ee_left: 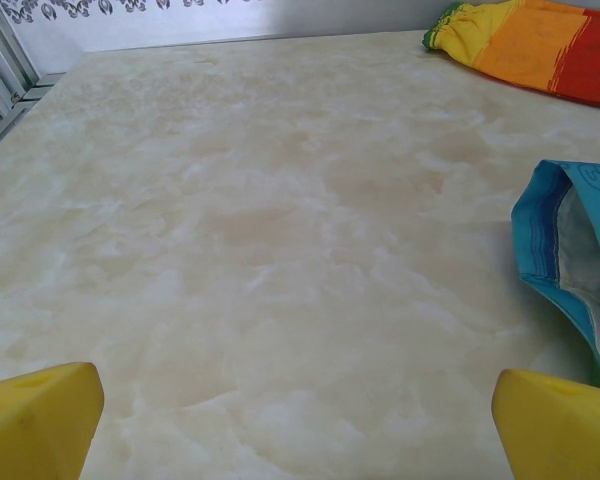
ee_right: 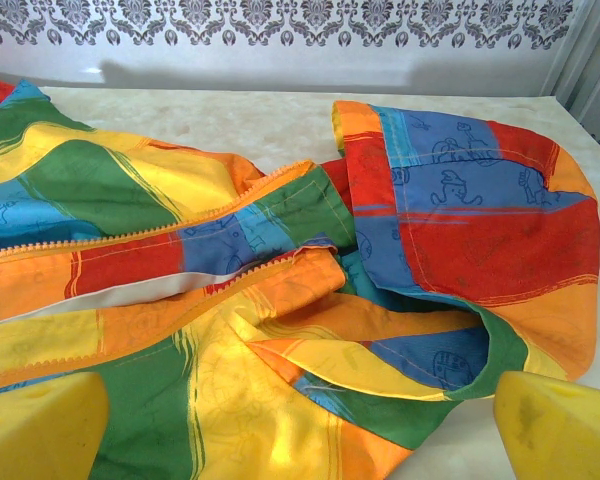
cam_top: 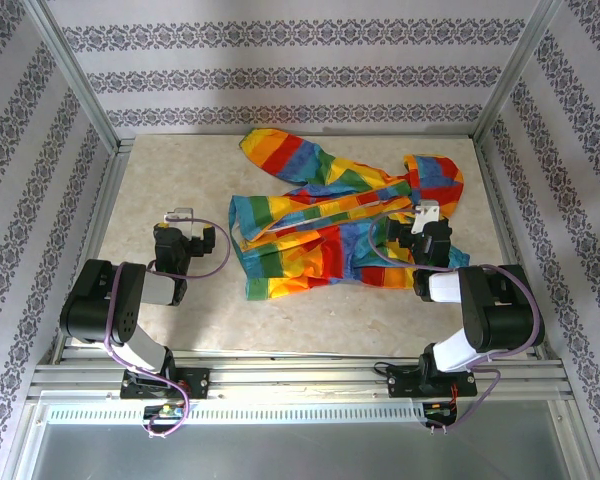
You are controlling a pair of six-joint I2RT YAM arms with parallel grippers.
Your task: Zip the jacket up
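The left jaws stand wide open over bare worktop [ee_left: 260,250], with the blue hem [ee_left: 545,230] of the jacket [cam_top: 320,220] just to their right and a sleeve cuff [ee_left: 530,40] farther ahead on that side. The right jaws, also spread wide and gripping nothing, hang low over the crumpled jacket. Its unfastened orange zipper [ee_right: 160,228] runs ahead-left of them, the hood [ee_right: 470,220] lies ahead-right, and a patterned wall [ee_right: 280,20] stands beyond.

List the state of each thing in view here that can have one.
jacket: unzipped, lying crumpled on the table, pale lining showing.
zipper: open, its two sides apart.
left gripper: open, empty, over bare table beside the jacket.
right gripper: open, empty, over the jacket front near the hood.
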